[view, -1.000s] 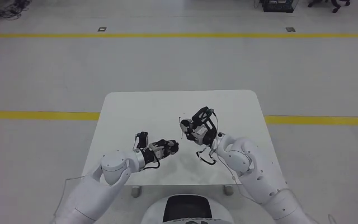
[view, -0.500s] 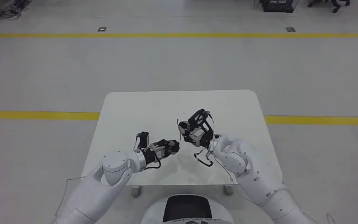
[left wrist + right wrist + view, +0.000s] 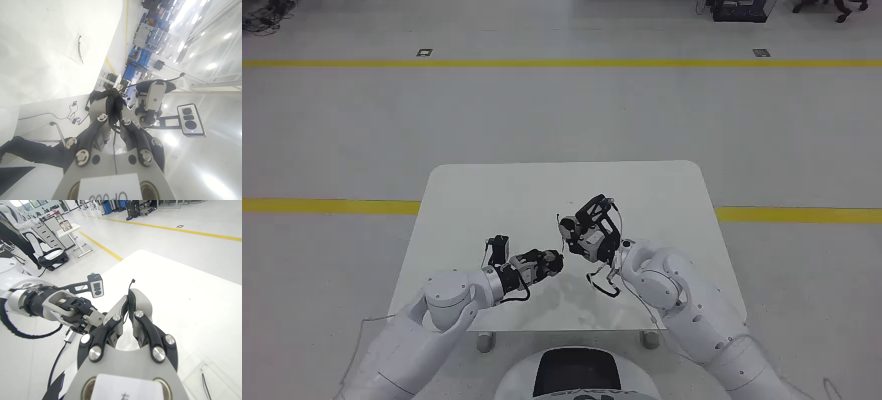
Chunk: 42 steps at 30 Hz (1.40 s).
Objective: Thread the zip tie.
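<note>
A thin black zip tie (image 3: 130,286) stands up between the fingers of my right gripper (image 3: 128,294), which is shut on it, with the small square head just above the fingertips. The strand hangs down between the jaws. My left gripper (image 3: 113,94) is shut too, with a thin black strand (image 3: 114,147) running between its fingers. In the top view the left gripper (image 3: 550,262) and right gripper (image 3: 570,228) sit close together above the white table (image 3: 502,200), near its front middle. The left gripper's tips are hidden behind a right finger (image 3: 118,308).
A clear plastic bag holding another black zip tie (image 3: 205,381) lies flat on the table near my right arm; it also shows as the bag (image 3: 80,49) in the left wrist view. The far half of the table is bare white surface.
My right gripper has shifted slightly left, closer to the left gripper, still holding the zip tie. The left gripper has hardly moved.
</note>
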Available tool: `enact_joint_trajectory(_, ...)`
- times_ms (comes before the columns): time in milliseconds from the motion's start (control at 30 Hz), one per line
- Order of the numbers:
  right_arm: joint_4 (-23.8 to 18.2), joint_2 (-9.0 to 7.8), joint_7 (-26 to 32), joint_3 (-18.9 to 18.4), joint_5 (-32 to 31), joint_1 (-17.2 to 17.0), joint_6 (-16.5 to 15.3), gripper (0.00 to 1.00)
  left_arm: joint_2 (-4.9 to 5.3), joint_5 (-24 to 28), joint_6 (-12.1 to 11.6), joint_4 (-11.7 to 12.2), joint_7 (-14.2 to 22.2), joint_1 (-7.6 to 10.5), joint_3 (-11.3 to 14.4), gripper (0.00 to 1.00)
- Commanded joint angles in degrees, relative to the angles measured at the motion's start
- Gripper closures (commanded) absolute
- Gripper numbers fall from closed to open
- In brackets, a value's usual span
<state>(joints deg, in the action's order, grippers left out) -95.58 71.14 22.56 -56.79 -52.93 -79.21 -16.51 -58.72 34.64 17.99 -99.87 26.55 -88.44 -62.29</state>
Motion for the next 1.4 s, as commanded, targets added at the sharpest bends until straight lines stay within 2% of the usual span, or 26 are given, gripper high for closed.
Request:
enact_joint_trajectory(0, 0.2, 0.02, -0.1, 0.1, 0.1, 0.1, 0.0, 1.00, 0.00, 0.0, 0.0, 0.0, 0.0, 0.00, 0.0, 1.00)
enact_joint_trajectory(1367, -0.2, -0.31, 0.9, 0.1, 0.7, -0.1, -1.1, 1.00, 0.00, 0.0, 0.0, 0.0, 0.0, 0.00, 0.0, 1.00)
